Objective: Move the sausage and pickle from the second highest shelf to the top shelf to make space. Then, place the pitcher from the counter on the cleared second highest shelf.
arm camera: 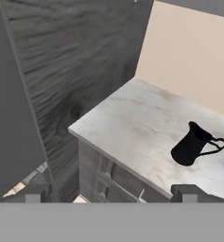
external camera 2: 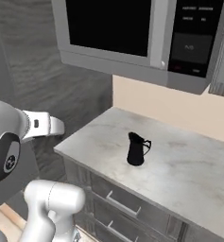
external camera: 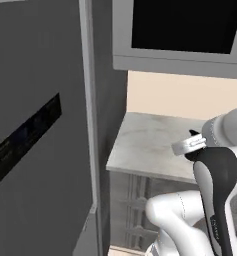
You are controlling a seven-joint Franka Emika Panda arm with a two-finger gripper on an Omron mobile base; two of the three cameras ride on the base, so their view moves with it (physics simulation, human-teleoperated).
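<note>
Seeing matte black pitcher (external camera 2: 136,149) standing upright on the surface (external camera 2: 189,170), well in from the front edge, wider at the base, narrowing toward a small spout, thin looped handle pointing right in the right base view. Same pitcher (arm camera: 193,144) appearing tilted in the hand view, only because the camera is rolled; handle loop reading clearly against the stone. Surface showing light grey marbled stone, flat, square-edged corner, sitting over dark grey wood-grain drawers (external camera 2: 118,205) with slim silver bar handles. Tool (arm camera: 111,194) hanging in the air short of the surface, nothing between the fingers, two dark blocky fingertips (arm camera: 186,191) standing wide apart at the bottom of the hand view. Pitcher sitting beyond and just above the right-hand fingertip there, not touching. Plain beige wall panel (external camera 2: 179,111) backing the surface. Glossy black-fronted microwave (external camera 2: 132,33) in a grey frame mounting above. Tall flat dark grey fridge door (external camera: 35,130) filling the left side of the left base view, smooth, with a dark rectangular strip set in it.
</note>
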